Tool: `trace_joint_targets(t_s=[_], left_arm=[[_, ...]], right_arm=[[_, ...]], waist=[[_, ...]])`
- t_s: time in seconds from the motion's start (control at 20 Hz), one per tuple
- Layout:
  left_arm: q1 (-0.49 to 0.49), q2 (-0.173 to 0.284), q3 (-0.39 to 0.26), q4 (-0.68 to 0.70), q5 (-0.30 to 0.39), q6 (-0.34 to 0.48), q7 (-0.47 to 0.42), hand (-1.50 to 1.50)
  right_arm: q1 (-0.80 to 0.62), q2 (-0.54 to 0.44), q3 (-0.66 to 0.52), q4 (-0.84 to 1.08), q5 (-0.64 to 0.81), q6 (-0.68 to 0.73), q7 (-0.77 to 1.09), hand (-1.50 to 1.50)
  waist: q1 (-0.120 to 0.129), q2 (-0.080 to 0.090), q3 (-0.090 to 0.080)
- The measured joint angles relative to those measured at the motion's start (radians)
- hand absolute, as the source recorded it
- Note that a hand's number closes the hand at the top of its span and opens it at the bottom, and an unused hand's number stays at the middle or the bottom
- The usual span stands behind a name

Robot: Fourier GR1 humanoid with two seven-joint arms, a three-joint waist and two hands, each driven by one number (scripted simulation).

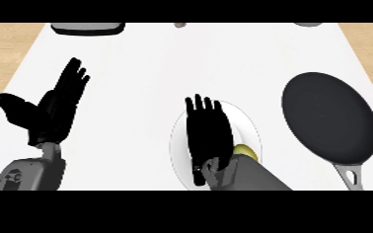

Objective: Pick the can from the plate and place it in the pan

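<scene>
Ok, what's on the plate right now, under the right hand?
The right hand, fingers straight, hovers over the plate and covers most of it. Only a yellowish bit of the can peeks out beside the wrist; the rest of it is hidden.

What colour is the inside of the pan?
Black, or very dark grey, in the head view: the pan lies right of the plate.
</scene>
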Motion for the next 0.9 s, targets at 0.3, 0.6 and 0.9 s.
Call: trace_joint_targets(t_s=[0.3, 0.6, 0.9], left_arm=[[0.011, -0.009, 0.000, -0.013, -0.004, -0.003, 0.000, 0.00], [0.021, -0.008, 0.011, -0.042, -0.007, -0.009, 0.021, 0.00], [0.000, -0.001, 0.038, -0.012, -0.002, -0.031, 0.017, 0.00]], right_arm=[[-0.022, 0.003, -0.001, 0.097, -0.006, -0.029, 0.004, -1.50], [-0.032, 0.006, 0.002, 0.173, -0.019, -0.061, -0.020, -1.50], [-0.030, 0.009, 0.006, 0.251, -0.015, -0.093, -0.052, -1.50]], waist=[[-0.001, 0.000, 0.001], [-0.002, 0.000, 0.001], [-0.005, 0.001, 0.001]])
